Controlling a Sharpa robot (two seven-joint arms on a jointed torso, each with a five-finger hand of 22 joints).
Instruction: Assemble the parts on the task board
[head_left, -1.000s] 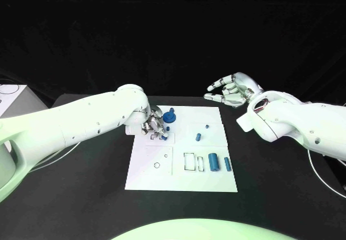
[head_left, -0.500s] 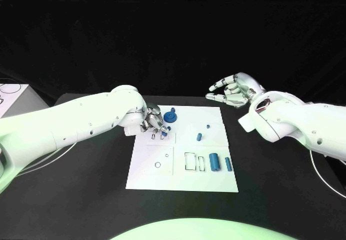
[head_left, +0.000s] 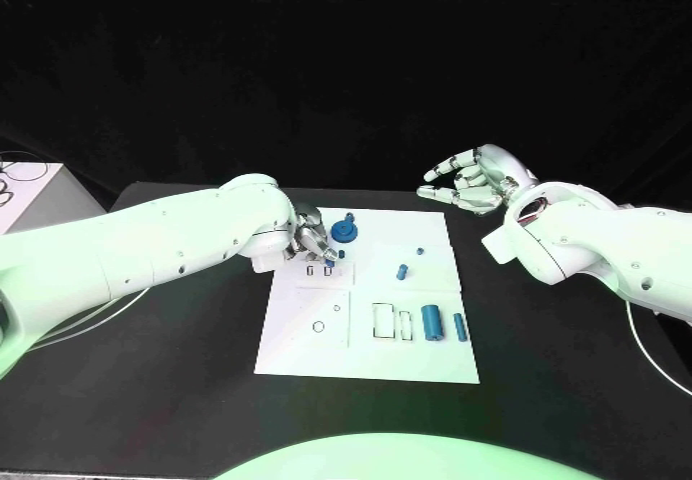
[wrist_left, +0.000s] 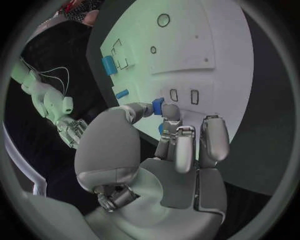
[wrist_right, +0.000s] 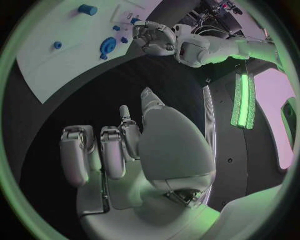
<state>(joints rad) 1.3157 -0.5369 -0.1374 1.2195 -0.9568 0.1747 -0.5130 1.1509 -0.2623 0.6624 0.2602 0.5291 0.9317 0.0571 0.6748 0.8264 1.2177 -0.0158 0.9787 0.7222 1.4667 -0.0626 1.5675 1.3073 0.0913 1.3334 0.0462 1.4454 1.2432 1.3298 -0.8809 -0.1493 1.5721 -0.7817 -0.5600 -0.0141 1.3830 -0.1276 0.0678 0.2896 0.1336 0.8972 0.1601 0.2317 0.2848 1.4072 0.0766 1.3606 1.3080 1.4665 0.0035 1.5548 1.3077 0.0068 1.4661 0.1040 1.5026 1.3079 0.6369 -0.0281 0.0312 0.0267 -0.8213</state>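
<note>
The left hand (head_left: 312, 243) pinches a small blue part (wrist_left: 157, 106) just above two upright slots (wrist_left: 184, 95) at the far-left part of the white task board (head_left: 368, 345), beside a blue gear (head_left: 343, 233), while the right hand (head_left: 469, 181) hovers loosely curled and holding nothing, well off past the board's far right corner.

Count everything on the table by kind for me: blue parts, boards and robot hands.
blue parts: 7 in the head view, though more may hide under the left hand
task board: 1
hands: 2, counting the right hand
Total: 10
</note>
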